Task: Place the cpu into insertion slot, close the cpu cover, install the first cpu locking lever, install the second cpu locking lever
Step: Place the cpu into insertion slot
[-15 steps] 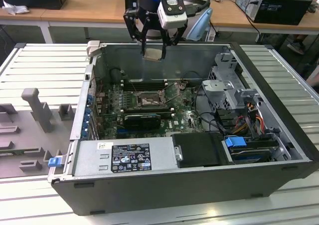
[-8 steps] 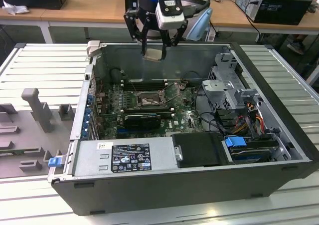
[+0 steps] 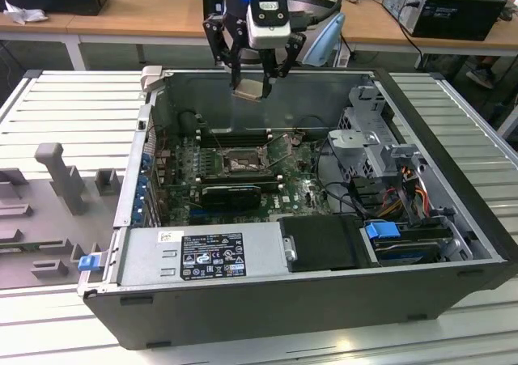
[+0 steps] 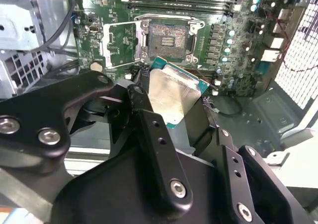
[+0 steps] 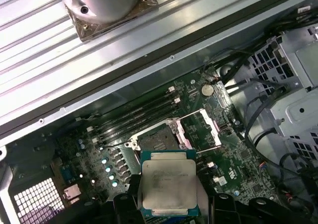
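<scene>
Hanging wrist-down over the far edge of the case (image 3: 283,300) in the exterior view, the gripper (image 3: 253,85) is clamping the cpu (image 3: 248,91) by two sides; the slot (image 5: 158,143) is lying uncovered below, cover (image 5: 201,129) raised.

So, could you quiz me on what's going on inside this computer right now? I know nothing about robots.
1. True or false: the gripper holds the cpu clear of the motherboard.
2. The cpu cover is: A) shut, B) swung open, C) taken off.
3. One word: is the insertion slot filled or bare?
Key: 1 true; 2 B; 3 bare.
</scene>
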Robot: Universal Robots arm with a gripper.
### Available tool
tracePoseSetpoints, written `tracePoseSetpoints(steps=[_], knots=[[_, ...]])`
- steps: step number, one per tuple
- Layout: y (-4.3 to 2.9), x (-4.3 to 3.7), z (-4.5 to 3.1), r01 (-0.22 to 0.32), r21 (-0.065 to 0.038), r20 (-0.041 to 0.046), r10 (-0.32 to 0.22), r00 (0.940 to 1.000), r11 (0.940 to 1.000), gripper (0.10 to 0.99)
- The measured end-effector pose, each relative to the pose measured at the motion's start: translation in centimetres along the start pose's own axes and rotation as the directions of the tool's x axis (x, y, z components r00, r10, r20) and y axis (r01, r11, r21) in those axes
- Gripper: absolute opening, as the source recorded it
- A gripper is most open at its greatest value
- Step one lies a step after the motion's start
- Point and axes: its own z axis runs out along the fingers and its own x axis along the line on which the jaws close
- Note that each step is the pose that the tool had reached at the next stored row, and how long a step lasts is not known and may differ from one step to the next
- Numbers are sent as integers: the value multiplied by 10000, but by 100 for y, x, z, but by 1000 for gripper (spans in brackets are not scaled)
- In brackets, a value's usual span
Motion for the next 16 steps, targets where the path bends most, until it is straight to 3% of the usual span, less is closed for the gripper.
tracePoseSetpoints(steps=[8,13,16], knots=[[-1,0,15,-1105,-20,92,1106,9938,9939,529],[-3,-1,42,-2404,-52,200,2405,9704,9706,529],[-7,6,46,-2582,-60,213,2583,9658,9661,529]])
